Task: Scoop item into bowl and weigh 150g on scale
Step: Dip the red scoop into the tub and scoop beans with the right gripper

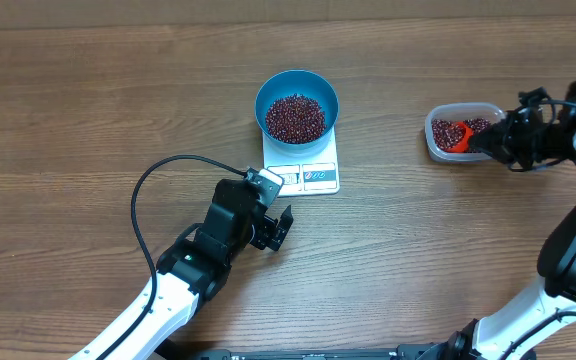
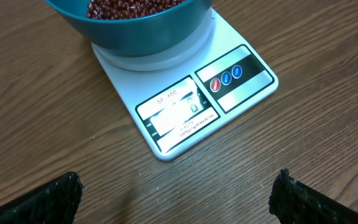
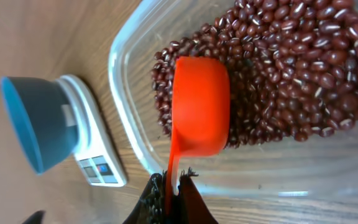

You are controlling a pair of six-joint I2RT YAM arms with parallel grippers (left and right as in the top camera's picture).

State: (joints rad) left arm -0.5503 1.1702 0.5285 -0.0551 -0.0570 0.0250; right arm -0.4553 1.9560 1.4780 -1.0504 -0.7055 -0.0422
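The left gripper (image 1: 280, 228) sits low over the table (image 1: 88, 120), just short of the scale's near edge. Its fingers (image 2: 55, 199) are spread wide with nothing between them. It seems parked there so its wrist camera looks straight at the display (image 2: 176, 115) (glare washes out the digits, so the weight cannot be read).

The scale (image 1: 308, 176) lies flat at the middle of the table. The blue bowl (image 1: 266, 100) sits upright on its platform and overhangs it, while the display strip is left uncovered. Beans (image 1: 296, 118) fill the bowl well up toward the rim, so part of the scooping looks done. Whether the target is met cannot be judged from here.

Well apart to the right, a clear plastic container (image 1: 433, 140) holds the bean supply (image 3: 291, 68). An orange scoop (image 3: 201, 106) rests on that pile inside the container, with its handle running back to the right gripper (image 3: 174, 196). There the fingers are pressed together on the handle, pinching it by its end (probably so the cup reaches deep into the pile). No beans show on the visible face of the scoop, so it looks ready to dig another load, or to be set down if the weight is right.
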